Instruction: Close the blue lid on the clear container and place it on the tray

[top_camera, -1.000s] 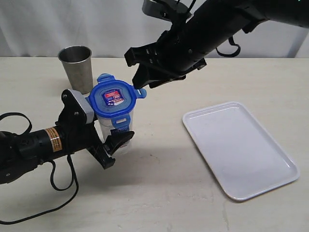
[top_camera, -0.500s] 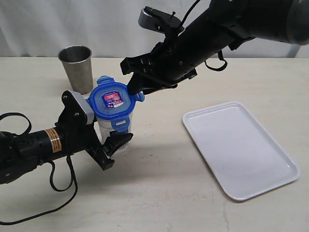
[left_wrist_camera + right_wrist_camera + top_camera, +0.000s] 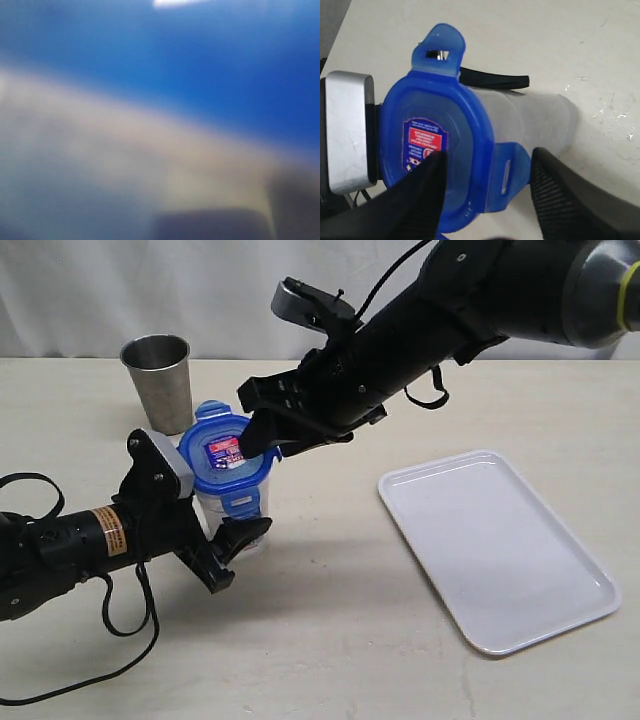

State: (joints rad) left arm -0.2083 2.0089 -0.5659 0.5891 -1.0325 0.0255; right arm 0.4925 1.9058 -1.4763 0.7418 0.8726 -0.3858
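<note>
A pale beige bench [image 3: 330, 660] fills the view, its matte top lightly scuffed and streaked, evenly lit with soft shadows lying on it, and right behind its far edge a white folded curtain [image 3: 120, 290] closes off the whole back.

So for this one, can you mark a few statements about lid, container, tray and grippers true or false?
1. The lid sits on top of the container. True.
2. The container is on the tray. False: it is in the left gripper, apart from the tray.
3. The left gripper is closed on the container's body. True.
4. The cup lies on its side. False: it stands upright behind the container.
5. The right gripper is clamped shut beside the tray. False: it is over the lid with its fingers apart.
</note>
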